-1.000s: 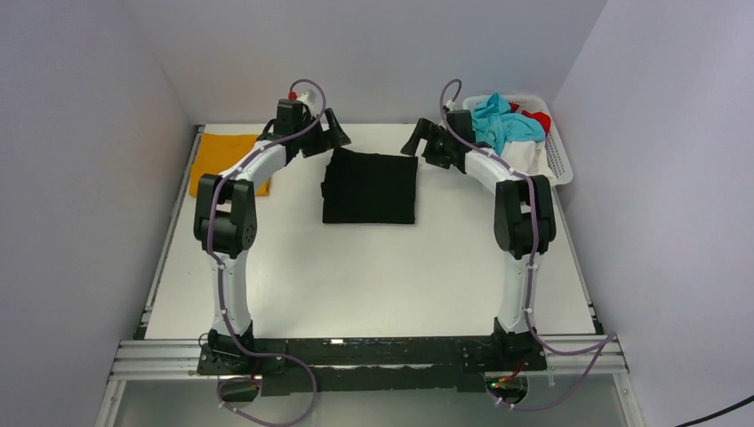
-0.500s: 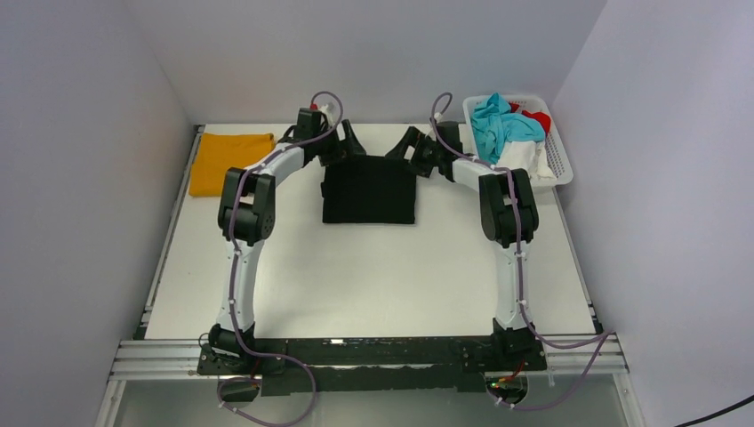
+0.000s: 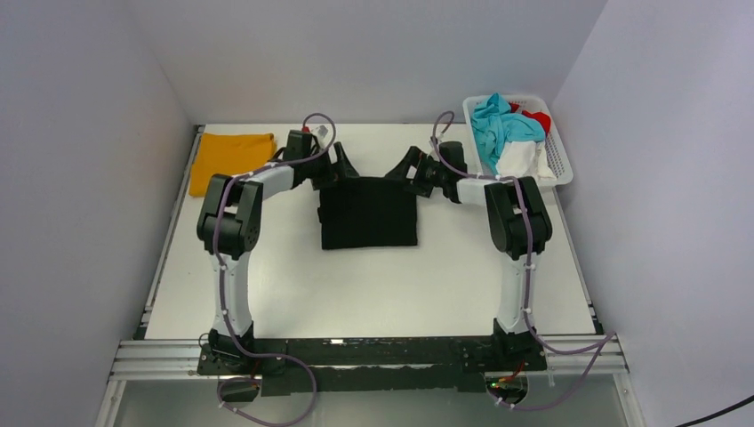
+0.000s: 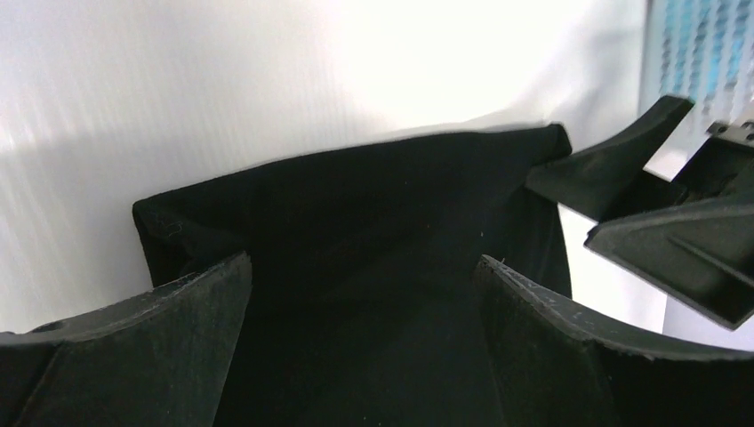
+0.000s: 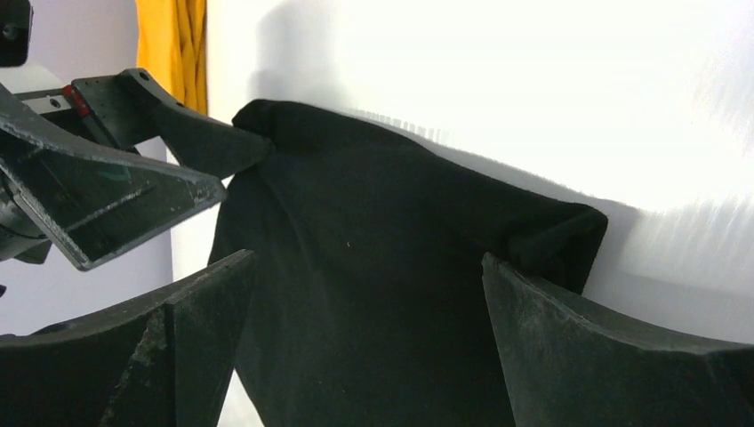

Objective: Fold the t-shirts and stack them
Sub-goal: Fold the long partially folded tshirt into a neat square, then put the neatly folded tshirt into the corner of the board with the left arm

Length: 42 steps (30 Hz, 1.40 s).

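Plain pale walls [image 3: 373, 53] close the left, far and right sides of a white table [image 3: 356, 285] under bright light.

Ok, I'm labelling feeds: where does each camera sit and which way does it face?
Top external: above, behind the bases, looking down at the table; left arm and right arm whole.
Left wrist: on that wrist, looking rightward over the black t-shirt; left fingers below, right fingers beyond.
Right wrist: mirrored, looking leftward; right fingers below, left fingers beyond.
Shared: the black t-shirt.

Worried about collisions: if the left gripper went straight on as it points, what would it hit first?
Probably the black t-shirt, lying between the left gripper's open jaws; depth is unclear.
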{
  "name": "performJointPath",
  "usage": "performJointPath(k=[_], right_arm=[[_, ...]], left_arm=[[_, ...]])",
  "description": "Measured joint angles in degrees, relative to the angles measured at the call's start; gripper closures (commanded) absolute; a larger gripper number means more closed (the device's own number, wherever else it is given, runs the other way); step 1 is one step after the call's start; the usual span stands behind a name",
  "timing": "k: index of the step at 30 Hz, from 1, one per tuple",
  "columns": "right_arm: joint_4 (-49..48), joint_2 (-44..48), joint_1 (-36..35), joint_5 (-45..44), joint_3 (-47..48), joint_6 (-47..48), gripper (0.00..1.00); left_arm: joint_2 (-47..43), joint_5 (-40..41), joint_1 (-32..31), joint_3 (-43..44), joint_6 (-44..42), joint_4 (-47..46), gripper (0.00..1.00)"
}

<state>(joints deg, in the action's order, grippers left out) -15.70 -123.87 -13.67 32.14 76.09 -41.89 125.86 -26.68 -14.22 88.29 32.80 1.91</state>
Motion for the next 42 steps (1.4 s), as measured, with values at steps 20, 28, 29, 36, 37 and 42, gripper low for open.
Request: performJointPath(k=[20,28,29,36,37,42], right_arm=[[12.11,35.50,-3.61,-16.46,-18.84,6.84,0.00],[15.89,47.89,-1.03,-26.12,-33.90,11.34,0.00],[16.76,48.48,-1.03,-27.10,-34.67,11.85,0.00],[20.04,52.70,-0.74,-32.65,-37.77,13.86,0.00],[20.06,52.83,-0.70,-33.46,-37.81,13.97,0.00],[20.09,52.94,-0.42,-35.93,-38.58,14.32,0.00]], left_arm=[[-37.62,19.67,-3.15,-25.22,-2.14,10.05,0.00],[-35.54,21.18,-6.08,-35.54,-1.49,11.41,0.02],[-34.77,21.92,-7.04,-35.52,-1.46,11.76,0.04],[-30.32,24.68,-12.83,-34.03,0.44,13.79,0.18],[-29.57,25.20,-13.51,-33.51,0.85,13.81,0.21],[-26.64,27.67,-16.09,-30.80,2.64,13.81,0.37]])
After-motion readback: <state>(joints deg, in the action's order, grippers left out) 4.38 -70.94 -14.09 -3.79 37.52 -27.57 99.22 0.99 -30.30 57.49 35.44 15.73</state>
